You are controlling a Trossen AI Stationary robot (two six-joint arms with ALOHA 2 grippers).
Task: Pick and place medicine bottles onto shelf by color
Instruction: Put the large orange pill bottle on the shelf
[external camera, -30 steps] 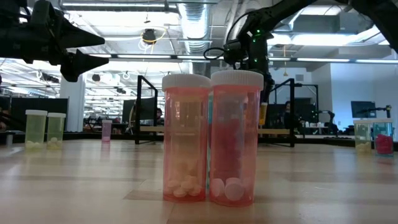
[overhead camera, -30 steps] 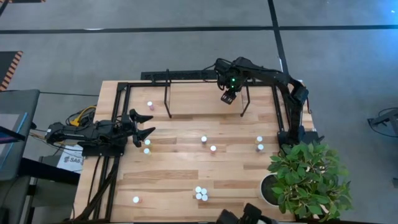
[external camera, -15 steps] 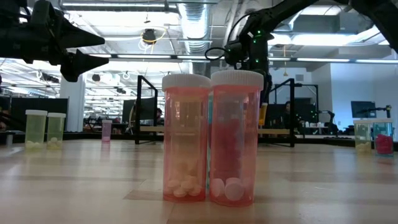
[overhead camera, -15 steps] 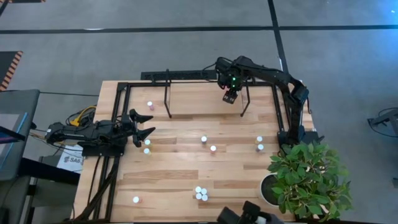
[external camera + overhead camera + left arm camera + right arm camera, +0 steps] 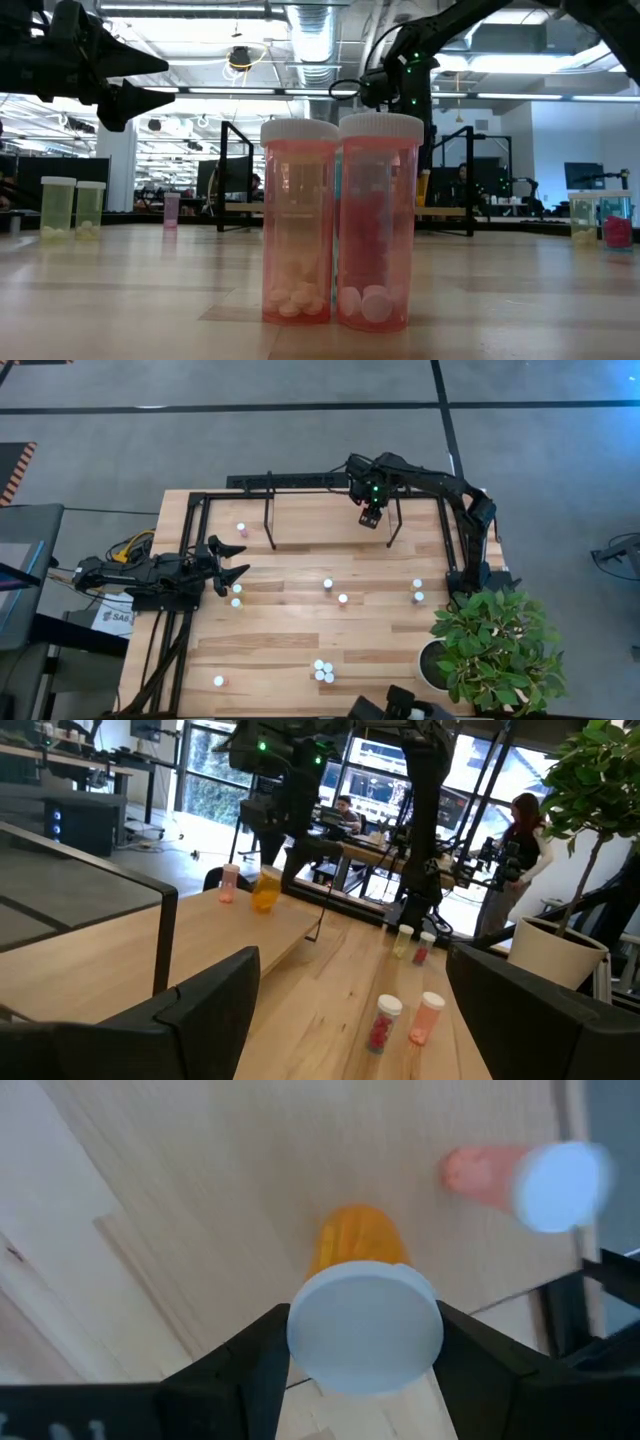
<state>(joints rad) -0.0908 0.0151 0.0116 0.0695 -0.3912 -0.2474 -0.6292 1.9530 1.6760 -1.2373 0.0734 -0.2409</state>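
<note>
My right gripper [image 5: 370,516] is over the far part of the shelf [image 5: 300,520], pointing down and shut on an orange medicine bottle [image 5: 355,1245] with a white cap. The left wrist view shows that bottle [image 5: 265,890] next to a pink bottle [image 5: 229,882] standing on the shelf board. I cannot tell whether the orange bottle's base touches the board. Other bottles stand in pairs on the tabletop [image 5: 334,591] [image 5: 417,590]. At the table's left edge my left gripper [image 5: 228,566] stays level and open, holding nothing. My right gripper pinches the orange bottle's white cap [image 5: 302,1335] between its two fingers, one on each opposite side of the rim. The fingers come from above, pointing down. The bottle stays upright, its orange body below the cap.
Two black hoops [image 5: 268,510] rise from the shelf on either side of my right gripper. Two pink bottles [image 5: 300,230] stand close to the low camera, in a cluster [image 5: 322,671] near the front edge. A potted plant [image 5: 495,650] fills the near right corner.
My right gripper has rolled a little about its downward axis while staying over the same part of the shelf, and the orange bottle has turned with it.
</note>
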